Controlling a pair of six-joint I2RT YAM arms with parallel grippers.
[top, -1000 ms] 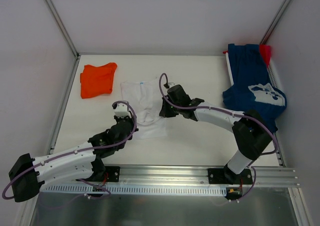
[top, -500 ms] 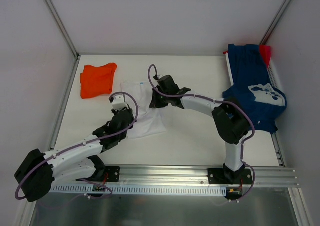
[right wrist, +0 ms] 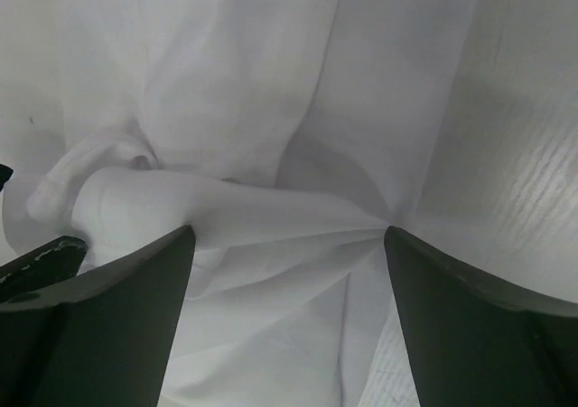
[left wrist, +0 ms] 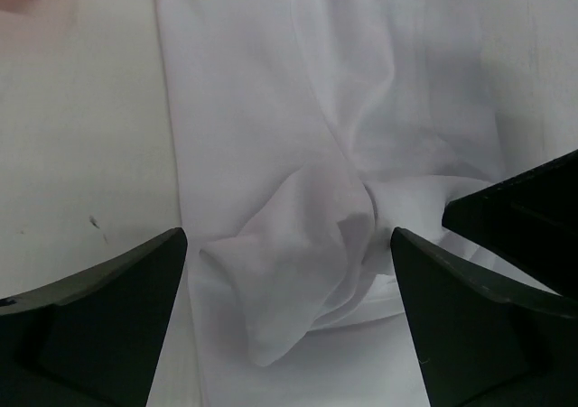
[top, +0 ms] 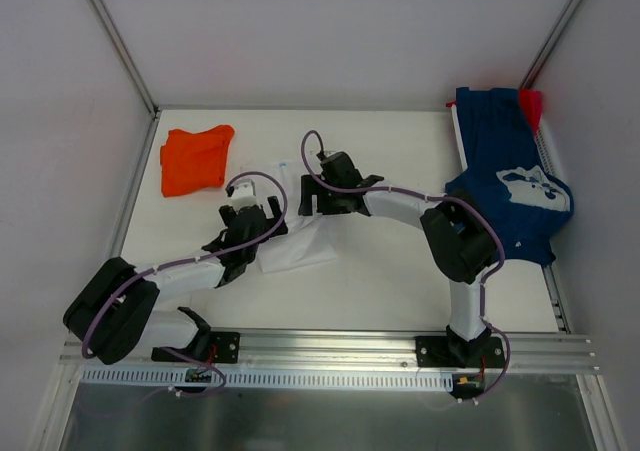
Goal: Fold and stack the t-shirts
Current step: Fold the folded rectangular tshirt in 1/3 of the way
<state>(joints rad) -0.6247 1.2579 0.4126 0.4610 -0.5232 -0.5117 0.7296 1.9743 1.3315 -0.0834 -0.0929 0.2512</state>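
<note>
While agape, pincers (left wrist: 289, 245) (right wrist: 289, 235) over white t-shirt (left wrist: 253, 91)

Both arms crowd the middle: left gripper (top: 252, 214) and right gripper (top: 313, 197), jaws wide, sit close together over the bunched white shirt (top: 300, 253). Orange shirt (top: 196, 158) blocks far left, navy shirt (top: 510, 181) fills the right edge. Open table (top: 390, 271) shows along the back and front right.

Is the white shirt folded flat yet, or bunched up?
Bunched, not folded: the white t-shirt has a rumpled lump between the fingers of the open left gripper.
</note>
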